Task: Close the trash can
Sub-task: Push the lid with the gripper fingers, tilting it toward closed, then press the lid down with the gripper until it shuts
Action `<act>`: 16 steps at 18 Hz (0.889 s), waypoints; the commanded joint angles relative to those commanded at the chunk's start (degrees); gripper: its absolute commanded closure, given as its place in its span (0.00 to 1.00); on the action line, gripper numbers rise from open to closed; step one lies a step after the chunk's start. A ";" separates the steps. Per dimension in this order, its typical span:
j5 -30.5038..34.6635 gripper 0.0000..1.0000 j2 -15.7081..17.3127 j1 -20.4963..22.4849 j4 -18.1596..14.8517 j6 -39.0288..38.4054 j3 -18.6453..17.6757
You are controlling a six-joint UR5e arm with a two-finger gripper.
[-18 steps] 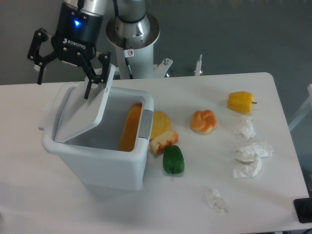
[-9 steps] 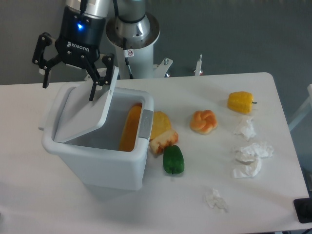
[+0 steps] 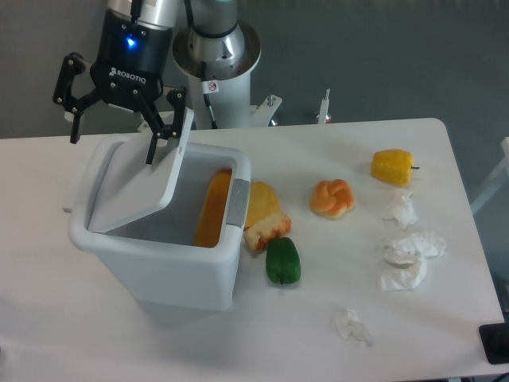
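Orange item [image 3: 213,208] half-hidden inside the trash can [image 3: 159,263], lid ajar

A white table [image 3: 238,342] stands before a plain grey wall [image 3: 382,56].

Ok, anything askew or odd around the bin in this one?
The trash can lid sits tilted, one edge sunk inside the rim, not flat. An orange item leans inside. Crumpled tissues lie scattered on the table.

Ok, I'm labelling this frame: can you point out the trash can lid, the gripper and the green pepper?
trash can lid [image 3: 137,181]: fixed camera, middle of its flat top.
gripper [image 3: 112,142]: fixed camera, midway between fingertips.
green pepper [image 3: 282,261]: fixed camera, centre of body.
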 joint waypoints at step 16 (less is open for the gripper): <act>6.06 0.00 -1.05 0.09 0.00 7.91 0.00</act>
